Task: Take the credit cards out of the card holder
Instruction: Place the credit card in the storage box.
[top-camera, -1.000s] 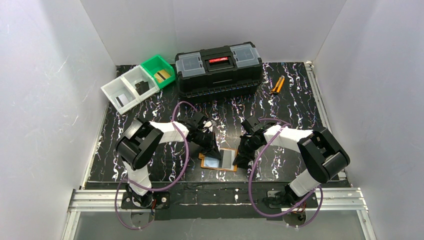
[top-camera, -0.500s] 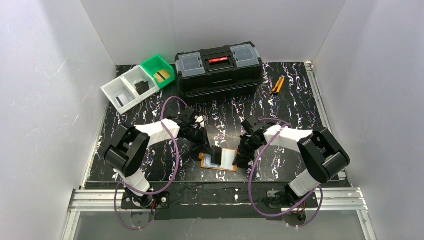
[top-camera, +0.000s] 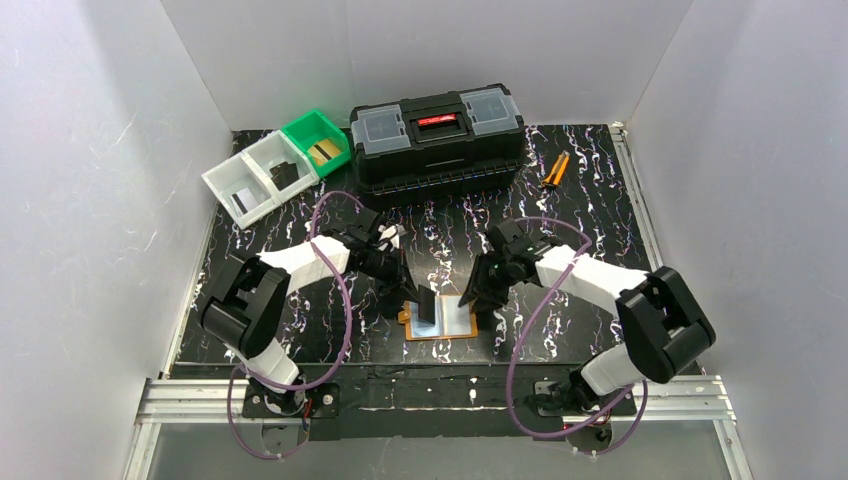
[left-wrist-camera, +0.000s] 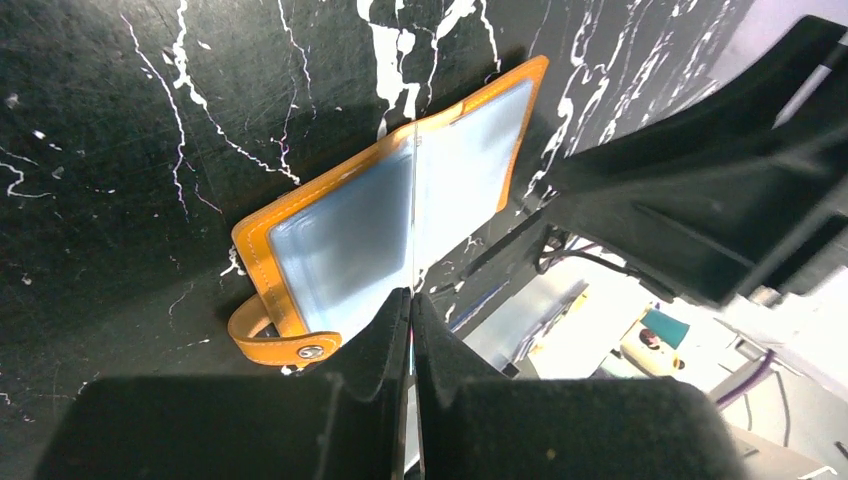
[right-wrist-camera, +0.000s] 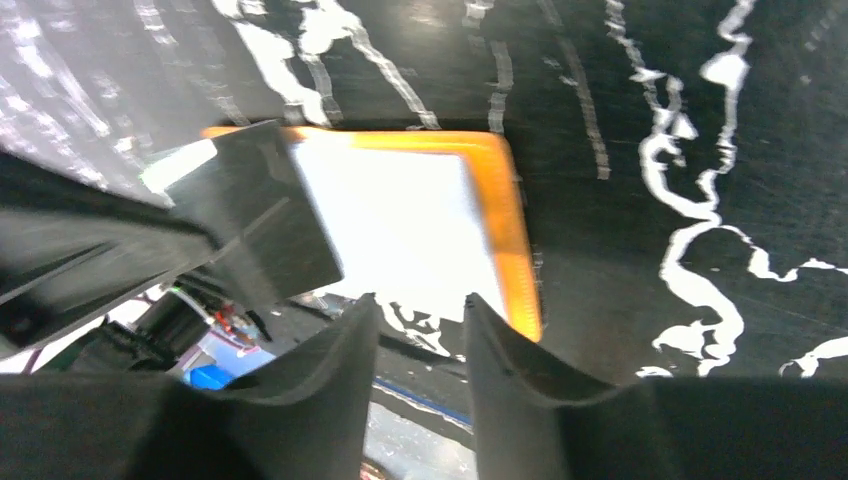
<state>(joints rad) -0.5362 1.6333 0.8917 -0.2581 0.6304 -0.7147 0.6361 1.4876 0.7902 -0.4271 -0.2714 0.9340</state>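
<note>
The orange card holder lies open on the table near the front edge, its bluish clear pockets up; it also shows in the left wrist view and the right wrist view. My left gripper is shut on a dark credit card that stands on edge over the holder's left half; the right wrist view shows the card's dark face. In the left wrist view the left gripper pinches the card edge-on. My right gripper hovers over the holder's right edge, open and empty.
A black toolbox stands at the back. Left of it are a green bin holding a gold-tan card and white bins holding dark cards. Orange-handled pliers lie at the back right. White walls enclose the table.
My left gripper closed on a dark card in the holder and has drawn it up and leftward. My right gripper has lifted off the holder's right edge and moved back slightly.
</note>
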